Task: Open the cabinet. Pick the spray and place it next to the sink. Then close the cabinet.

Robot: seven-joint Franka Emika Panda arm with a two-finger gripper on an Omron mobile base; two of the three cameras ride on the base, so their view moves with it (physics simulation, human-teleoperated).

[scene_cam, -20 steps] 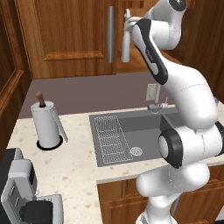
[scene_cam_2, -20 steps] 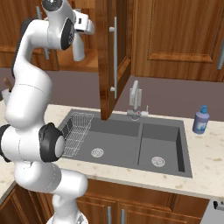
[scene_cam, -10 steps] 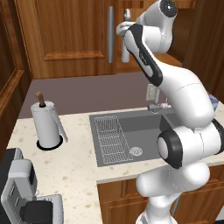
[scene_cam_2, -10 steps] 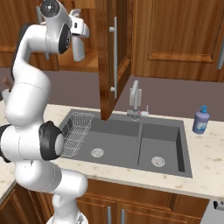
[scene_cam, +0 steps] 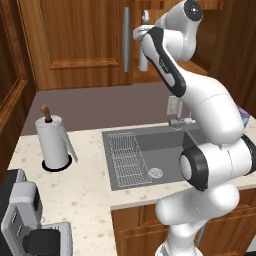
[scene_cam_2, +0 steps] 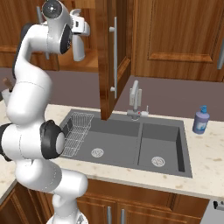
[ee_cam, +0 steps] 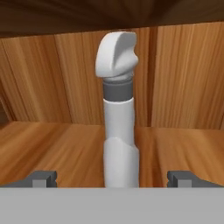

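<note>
Scanning from the left, you have a paper towel roll [scene_cam: 53, 143] on the speckled counter [scene_cam: 80, 192], then the sink [scene_cam_2: 131, 142] with its wire rack [scene_cam: 129, 157], then a blue soap bottle [scene_cam_2: 201, 120] near the far right of the worktop. Above, the cabinet [scene_cam_2: 107, 57] stands open, one door swung out over the basin. The spray [ee_cam: 117, 113] sits upright on the wooden shelf inside, centred ahead of your gripper [ee_cam: 112, 177]. The claw is spread wide, a finger to either side of the bottle, nothing held. Expect a light, rigid plastic bottle with a smooth, likely slippery skin. Take it on the straight body below the dark collar, not the trigger head. Bare counter beside the basin offers room to set it down; mind the open door edge on withdrawal.
</note>
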